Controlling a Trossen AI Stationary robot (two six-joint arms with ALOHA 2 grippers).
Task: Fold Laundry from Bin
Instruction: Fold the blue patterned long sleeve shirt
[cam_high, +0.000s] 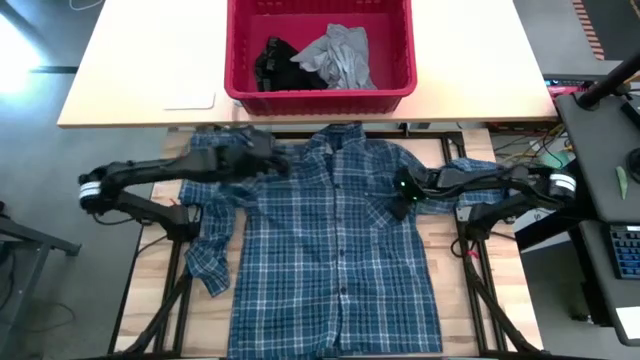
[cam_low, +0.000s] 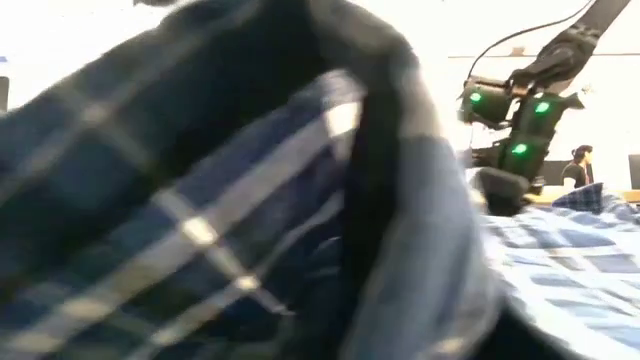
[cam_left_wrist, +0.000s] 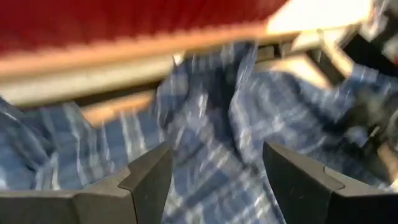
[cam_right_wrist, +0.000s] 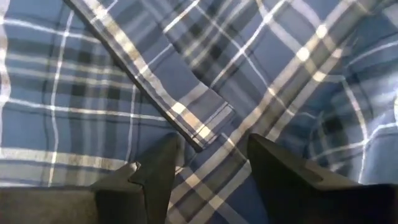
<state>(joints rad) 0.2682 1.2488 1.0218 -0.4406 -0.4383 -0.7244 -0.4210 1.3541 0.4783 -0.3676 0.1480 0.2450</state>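
The plaid shirt (cam_high: 335, 240) is lying front-up and mostly flat on the worktop (cam_high: 440, 235), collar toward the red bin (cam_high: 320, 92). Its sleeve on the left arm's side is lying bunched and folded back along the body. The grey T-shirt (cam_high: 338, 55) and the small black garment (cam_high: 272, 62) are sitting inside the bin.

The left tool (cam_high: 262, 160) is hovering over the shirt's shoulder near the collar. Its fingers (cam_left_wrist: 146, 180) are standing apart with only cloth visible beyond them, so it is released. The right tool (cam_high: 400, 190) is positioned over the opposite chest and shoulder area. Its fingers (cam_right_wrist: 152, 171) are parted just above a seam edge, gripping nothing.

Handling assessment: the shirt appears light, limp and thin. It is likely to drape, stretch and drag rather than hold shape, and loose layers may be pinched together by accident. Recommended grasp points are the doubled, firmer edges: shoulder seams, the collar band, the cuff, or the hem corners. The bunched sleeve probably needs spreading first.
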